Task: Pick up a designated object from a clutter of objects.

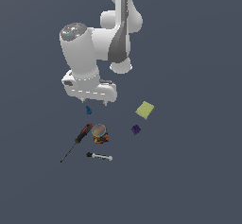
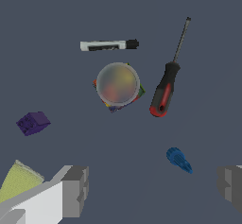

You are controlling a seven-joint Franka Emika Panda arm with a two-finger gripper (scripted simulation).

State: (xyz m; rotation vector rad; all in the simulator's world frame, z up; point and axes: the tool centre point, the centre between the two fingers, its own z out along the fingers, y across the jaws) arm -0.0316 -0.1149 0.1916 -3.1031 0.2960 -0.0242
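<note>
The pincer [image 1: 93,100] hangs above the surface with its two grey fingers [image 2: 75,190] spread wide and nothing between them. The small bright blue chunky piece [image 2: 179,160], the one to be picked, lies on the dark floor below the pincer, inside the gap of the jaws but much closer to one finger than to the other; in the exterior view it [image 1: 88,109] sits just under the fingertips.

The main risk, as I judge it, is this off-centre position. If the pincer descends as it stands, the nearer finger may come down on the piece or push it sideways, and such a small irregular shape can easily slip out when the jaws close.

The red-handled screwdriver with black grip [image 2: 163,93] lies near the blue piece, beyond the pincer, so a finger could also touch its handle. The round multicoloured can [image 2: 118,85] stands further off and looks safe.
</note>
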